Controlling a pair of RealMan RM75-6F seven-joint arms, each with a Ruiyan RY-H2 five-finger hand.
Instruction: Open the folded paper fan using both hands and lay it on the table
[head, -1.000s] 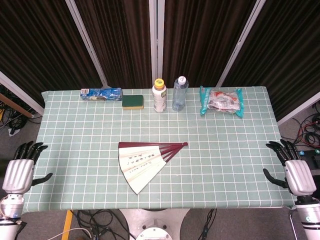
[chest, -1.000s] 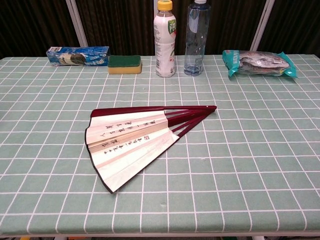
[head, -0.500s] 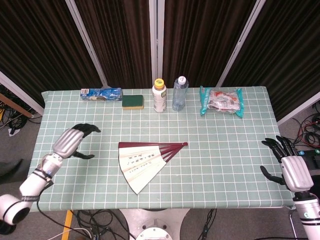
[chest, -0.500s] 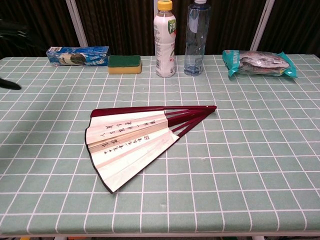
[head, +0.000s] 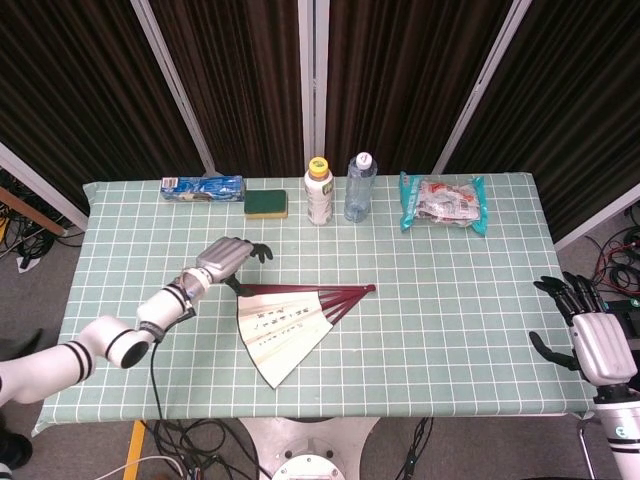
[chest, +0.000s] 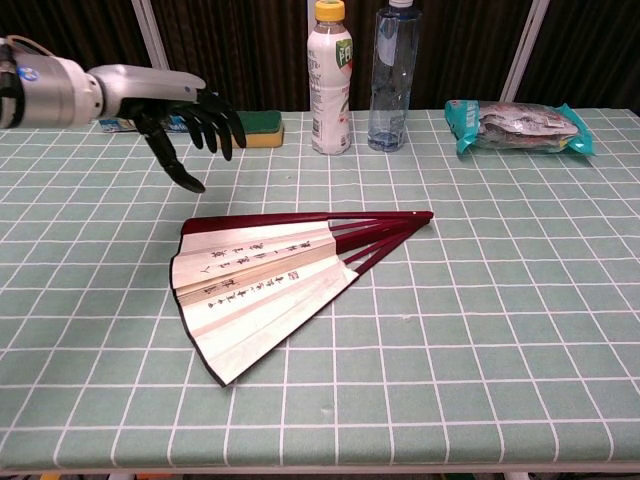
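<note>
The paper fan (head: 290, 325) (chest: 262, 283) lies partly spread on the green checked table (head: 450, 300), its dark red ribs meeting at the right end. My left hand (head: 228, 261) (chest: 175, 113) hovers above the table just up and left of the fan's top rib, its fingers apart and pointing down, holding nothing. Off the table's right edge, my right hand (head: 592, 335) is raised and open, fingers spread; the chest view does not show it.
Along the far edge stand a blue packet (head: 202, 187), a green sponge (head: 266, 204), a white bottle with a yellow cap (head: 319, 191), a clear water bottle (head: 359, 187) and a teal snack bag (head: 443, 203).
My left arm has swung in from beside the table's left edge to the fan's upper left end. The right hand has barely shifted. The fan has not moved.
</note>
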